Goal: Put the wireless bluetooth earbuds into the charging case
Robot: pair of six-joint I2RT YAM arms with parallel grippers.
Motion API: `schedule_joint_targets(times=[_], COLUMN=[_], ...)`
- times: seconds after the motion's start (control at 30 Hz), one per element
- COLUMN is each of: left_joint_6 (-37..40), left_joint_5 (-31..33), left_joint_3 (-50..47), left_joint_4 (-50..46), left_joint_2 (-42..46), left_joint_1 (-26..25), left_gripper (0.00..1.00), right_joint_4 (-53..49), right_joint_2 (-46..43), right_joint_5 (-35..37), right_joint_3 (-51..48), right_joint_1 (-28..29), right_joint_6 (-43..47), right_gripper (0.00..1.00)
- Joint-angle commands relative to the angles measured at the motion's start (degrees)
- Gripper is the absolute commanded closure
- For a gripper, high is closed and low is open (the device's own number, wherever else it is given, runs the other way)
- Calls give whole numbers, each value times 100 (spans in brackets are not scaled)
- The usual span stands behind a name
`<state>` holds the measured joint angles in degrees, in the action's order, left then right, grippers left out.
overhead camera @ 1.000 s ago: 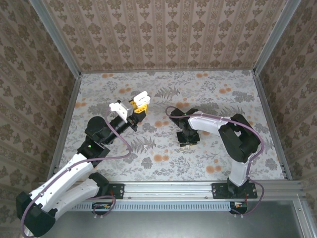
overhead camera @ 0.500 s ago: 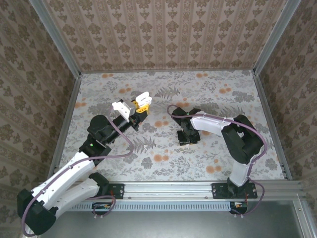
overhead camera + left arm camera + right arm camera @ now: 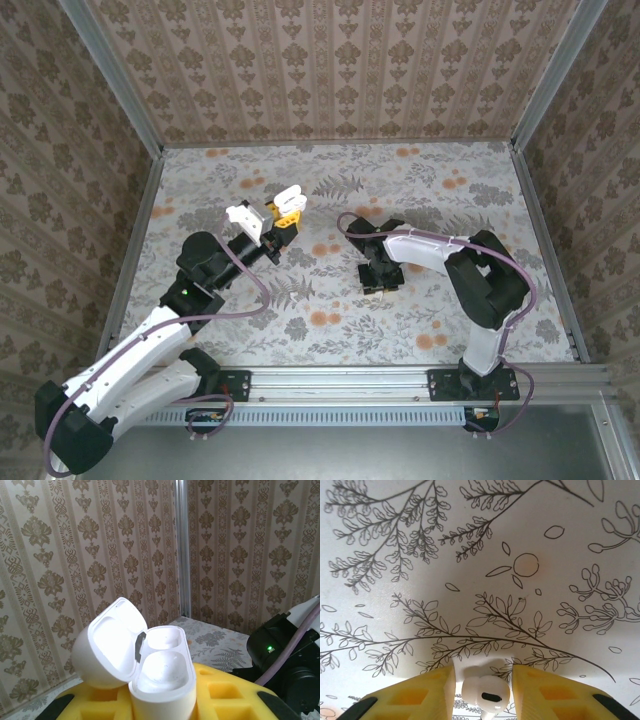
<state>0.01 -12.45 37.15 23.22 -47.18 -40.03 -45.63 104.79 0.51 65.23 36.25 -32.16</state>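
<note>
Right gripper (image 3: pixel 484 680): jaws slightly apart, straddling one white earbud (image 3: pixel 485 694) that lies on the table (image 3: pixel 470 540). It has shifted a little over the last second and narrowed a touch, so pick-up is judged imminent. Left gripper (image 3: pixel 165 702): clamped on the charging case (image 3: pixel 161 672), lid open, wells apparently empty, held aloft well left of the earbud and nudged slightly farther out. Unclear: earbud's lower end is cut off; finger contact unresolved.

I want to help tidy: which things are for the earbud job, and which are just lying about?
For the job:
open charging case, in the left tool
earbud, between the fingers of the right tool

Just there:
flowery table cover
patterned walls
</note>
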Motion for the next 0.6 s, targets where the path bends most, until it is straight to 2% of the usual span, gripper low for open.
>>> schedule_joint_targets(times=[0.0,0.57], left_joint_6=[-36,-56], left_joint_5=[-74,-83], left_joint_3=[143,162], left_joint_4=[156,145], left_joint_2=[63,42], left_joint_1=[19,13], left_gripper=[75,75], right_joint_4=[-211,-122], right_joint_2=[139,103], right_joint_5=[118,89], right_joint_3=[-63,-160], right_joint_1=[-8,-4], right_joint_6=[-37,-14], right_gripper=[63,68])
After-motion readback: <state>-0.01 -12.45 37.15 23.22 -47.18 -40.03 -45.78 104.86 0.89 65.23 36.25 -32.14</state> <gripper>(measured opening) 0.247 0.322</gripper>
